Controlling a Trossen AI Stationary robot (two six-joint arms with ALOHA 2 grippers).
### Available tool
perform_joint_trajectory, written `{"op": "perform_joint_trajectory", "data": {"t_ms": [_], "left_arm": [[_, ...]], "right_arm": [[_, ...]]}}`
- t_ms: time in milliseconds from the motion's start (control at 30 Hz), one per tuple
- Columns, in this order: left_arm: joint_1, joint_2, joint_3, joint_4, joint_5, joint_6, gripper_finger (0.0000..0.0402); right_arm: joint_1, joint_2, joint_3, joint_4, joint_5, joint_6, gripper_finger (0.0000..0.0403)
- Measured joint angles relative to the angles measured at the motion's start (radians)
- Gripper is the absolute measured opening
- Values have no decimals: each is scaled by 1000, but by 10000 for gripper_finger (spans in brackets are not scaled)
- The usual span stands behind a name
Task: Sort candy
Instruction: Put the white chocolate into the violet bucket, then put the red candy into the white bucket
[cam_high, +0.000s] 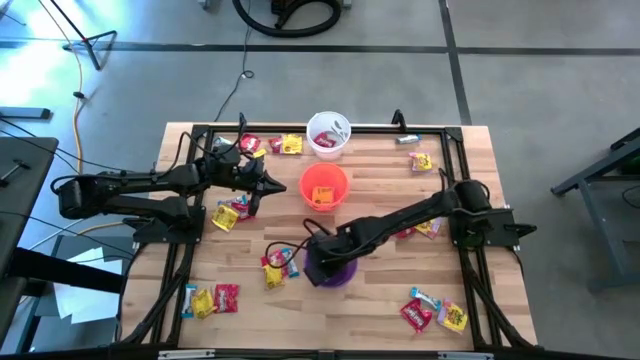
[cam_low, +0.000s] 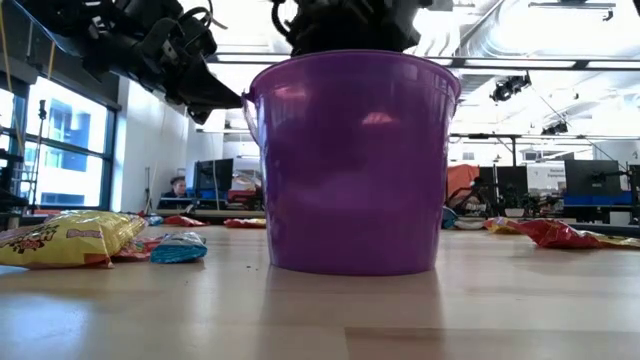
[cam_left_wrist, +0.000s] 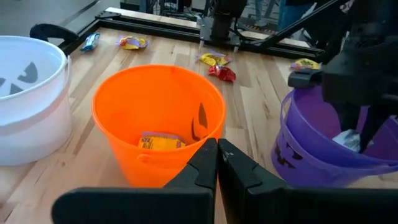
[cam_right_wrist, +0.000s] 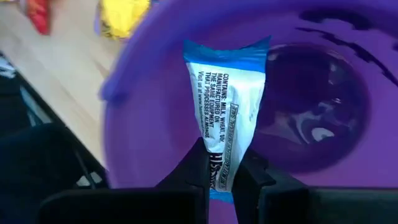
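The right gripper hangs over the mouth of the purple cup, its jaws pinched on the lower end of a blue-white candy. The wrapper stands up from between the two fingers, most of its length clear of them, above the cup's inside. From the orange cup at table centre, the purple cup sits at about six o'clock and the white cup at twelve. The left gripper waits at nine o'clock of the orange cup, jaws closed on nothing. A yellow candy lies inside the orange cup. Other candies lie scattered across the table.
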Motion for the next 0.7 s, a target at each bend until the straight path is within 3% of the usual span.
{"op": "perform_joint_trajectory", "data": {"t_ms": [200, 533, 700], "left_arm": [[0, 0, 0, 0, 0, 0, 0], [0, 0, -1, -15, 0, -10, 0], [0, 0, -1, -30, 0, -10, 0]], "right_arm": [[-5, 12, 9, -27, -1, 21, 54], [-5, 7, 130, -170, -10, -41, 170], [-14, 6, 278, -324, 21, -139, 164]]}}
